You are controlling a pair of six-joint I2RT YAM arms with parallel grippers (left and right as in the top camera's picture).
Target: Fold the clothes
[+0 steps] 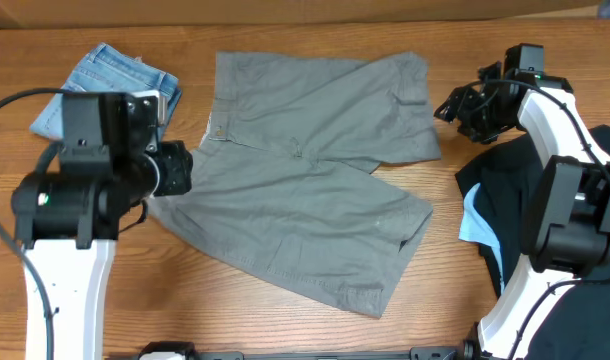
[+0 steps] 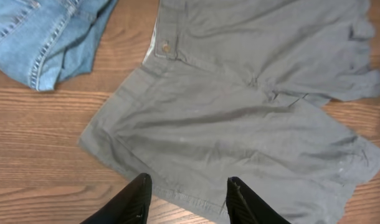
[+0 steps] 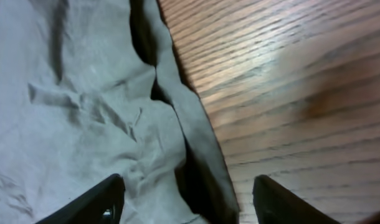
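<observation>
Overhead shows the large grey-khaki woven shorts (image 1: 315, 170) spread flat in the middle of the wooden surface (image 1: 185, 300), with the waistband toward my left arm and both legs splayed toward my right. My left jaws hang partly open and empty over the shorts' lower waist-side corner. My right jaws, open wider and also empty, straddle the hem of the far leg, one finger (image 3: 99, 200) above cloth and the other above bare wood.

Folded blue denim shorts (image 1: 115, 85) lie just beside the waistband, and a dark heap of clothing (image 1: 500, 170) sits near the leg hems. The hem under my right jaws is rumpled and lifted. I judge that closing there could pinch only the top layer, so the leg would peel open rather than fold over. If my left jaws close too near the edge, the fabric may slip and bunch. A wide sweep could also drag the denim or the dark heap along.
</observation>
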